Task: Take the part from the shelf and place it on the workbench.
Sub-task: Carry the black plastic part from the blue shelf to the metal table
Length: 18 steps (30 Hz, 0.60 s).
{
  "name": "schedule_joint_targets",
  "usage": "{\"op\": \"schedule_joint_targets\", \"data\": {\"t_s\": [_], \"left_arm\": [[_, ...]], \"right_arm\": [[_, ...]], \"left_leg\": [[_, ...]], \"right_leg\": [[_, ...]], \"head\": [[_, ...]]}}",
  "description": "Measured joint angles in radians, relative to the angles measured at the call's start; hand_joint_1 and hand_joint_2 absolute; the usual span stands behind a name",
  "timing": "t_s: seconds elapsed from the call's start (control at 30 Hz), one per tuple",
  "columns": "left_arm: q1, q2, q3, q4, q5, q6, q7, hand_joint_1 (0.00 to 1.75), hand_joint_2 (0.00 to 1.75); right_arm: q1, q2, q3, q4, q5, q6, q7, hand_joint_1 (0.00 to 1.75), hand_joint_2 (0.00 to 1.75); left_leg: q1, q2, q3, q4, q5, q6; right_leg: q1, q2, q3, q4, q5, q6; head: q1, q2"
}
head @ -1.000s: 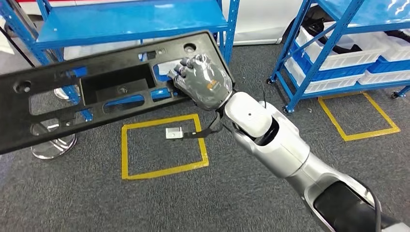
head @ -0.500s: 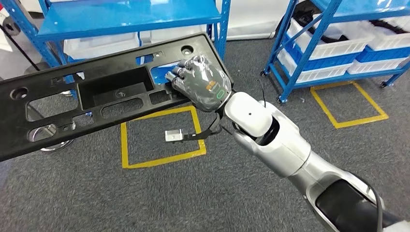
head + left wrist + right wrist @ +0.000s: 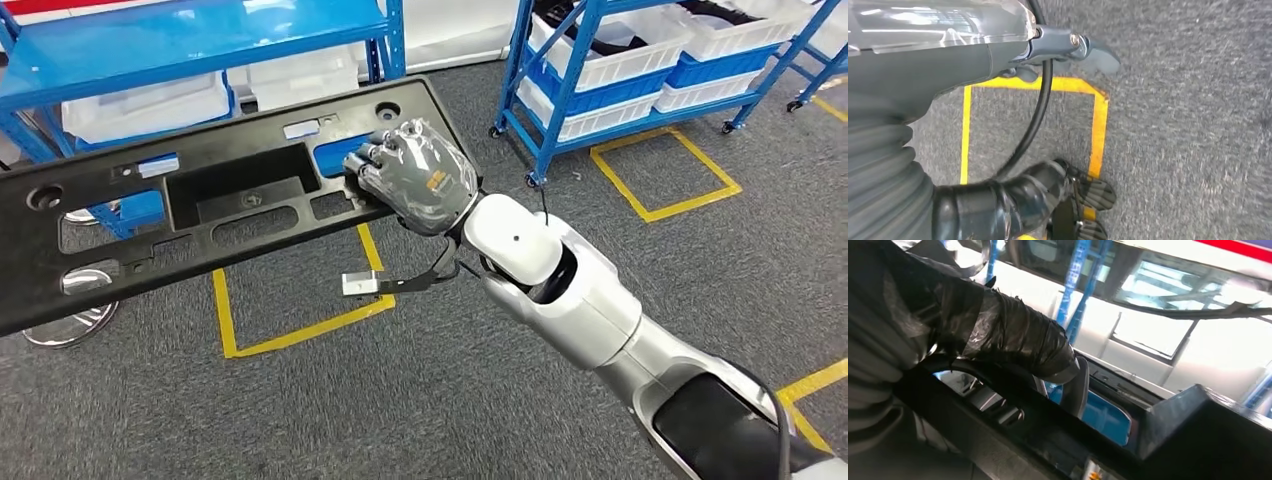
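Note:
The part (image 3: 200,200) is a long black plastic panel with several cut-outs and a deep rectangular pocket. It hangs in the air over the grey carpet, running from the picture's left edge to the middle of the head view. My right hand (image 3: 415,175) grips its right end, with the fingers (image 3: 1018,340) curled through a cut-out and around the black edge of the part (image 3: 1198,430). My left hand (image 3: 948,65) hangs over the floor, its thumb (image 3: 1098,52) and dark fingers (image 3: 1088,195) apart with nothing between them.
A blue shelf (image 3: 150,50) stands behind the part. A second blue rack (image 3: 540,90) with white bins is at the back right. Yellow taped squares (image 3: 300,325) (image 3: 665,210) mark the carpet. A chrome round base (image 3: 65,325) sits at the left. A small silver-white camera sits on a black bracket fixed to my right wrist.
The whole scene has slid left in the head view, so the camera has turned away from the shelf. The part stays in my right hand's grip at the same place in the picture.

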Motion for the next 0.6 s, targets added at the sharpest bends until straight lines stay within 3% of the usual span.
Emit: {"op": "schedule_joint_targets", "data": {"t_s": [0.07,0.13,0.23,0.3,0.33,0.4,0.43,0.5,0.6], "left_arm": [[-0.002,0.000,0.000,0.000,-0.001,0.000,0.001,0.00,1.75],[-0.003,-0.001,0.000,0.000,-0.002,0.000,0.001,0.00,1.75],[-0.002,-0.003,0.000,0.000,-0.002,0.000,0.002,0.00,1.75],[-0.002,-0.004,0.000,0.000,-0.002,0.000,0.002,0.00,1.75],[-0.002,-0.004,0.000,0.000,-0.002,0.000,0.002,0.00,1.75],[-0.003,-0.005,0.000,0.000,-0.002,0.000,0.002,0.00,1.75],[-0.003,-0.004,0.000,-0.001,-0.002,0.000,0.002,0.00,1.75],[-0.004,-0.002,0.000,-0.002,-0.002,0.000,0.002,0.00,1.75],[-0.007,-0.002,0.001,-0.002,-0.002,0.001,0.002,0.00,1.75]], "right_arm": [[0.001,0.000,0.000,-0.001,0.000,0.000,0.000,1.75,1.75],[-0.003,-0.001,0.000,-0.002,0.000,0.000,0.000,1.75,1.75],[-0.002,-0.001,0.000,-0.003,0.000,0.000,0.000,1.75,1.75],[0.002,-0.001,0.001,-0.003,0.000,0.001,-0.001,1.75,1.75],[0.002,-0.002,0.002,-0.003,0.000,0.001,-0.001,1.75,1.75],[0.001,-0.003,0.002,-0.003,0.000,0.001,-0.001,1.75,1.75],[0.000,-0.003,0.003,-0.003,0.000,0.001,-0.001,1.75,1.75],[-0.001,-0.003,0.003,-0.004,0.000,0.001,-0.001,1.75,1.75],[-0.001,-0.004,0.004,-0.005,0.000,0.002,-0.001,1.75,1.75]], "left_leg": [[0.002,0.020,0.005,-0.019,0.008,0.009],[0.010,0.044,0.012,-0.040,0.019,0.021],[0.016,0.076,0.011,-0.047,0.024,0.026],[0.021,0.097,0.009,-0.043,0.023,0.022],[0.026,0.107,0.009,-0.039,0.020,0.018],[0.035,0.124,0.008,-0.028,0.012,0.003],[0.035,0.131,0.007,-0.019,0.006,-0.008],[0.031,0.142,0.004,-0.010,0.001,-0.025],[0.035,0.155,0.006,-0.010,-0.002,-0.042]], "right_leg": [[0.000,0.010,-0.003,-0.001,0.004,0.013],[0.003,-0.018,-0.023,0.037,-0.023,0.025],[-0.010,-0.069,-0.110,0.215,-0.111,0.043],[-0.026,-0.078,-0.137,0.273,-0.117,0.056],[-0.032,-0.083,-0.121,0.246,-0.094,0.063],[-0.041,-0.110,-0.051,0.114,-0.033,0.077],[-0.040,-0.125,-0.022,0.056,-0.013,0.078],[-0.034,-0.136,-0.006,0.016,-0.010,0.068],[-0.031,-0.108,-0.017,0.021,-0.007,0.040]], "head": [[0.000,0.000],[0.001,0.000],[0.001,0.000],[0.001,0.000],[0.001,0.000],[0.002,0.000],[0.001,0.000],[0.001,0.000],[0.001,0.000]]}}
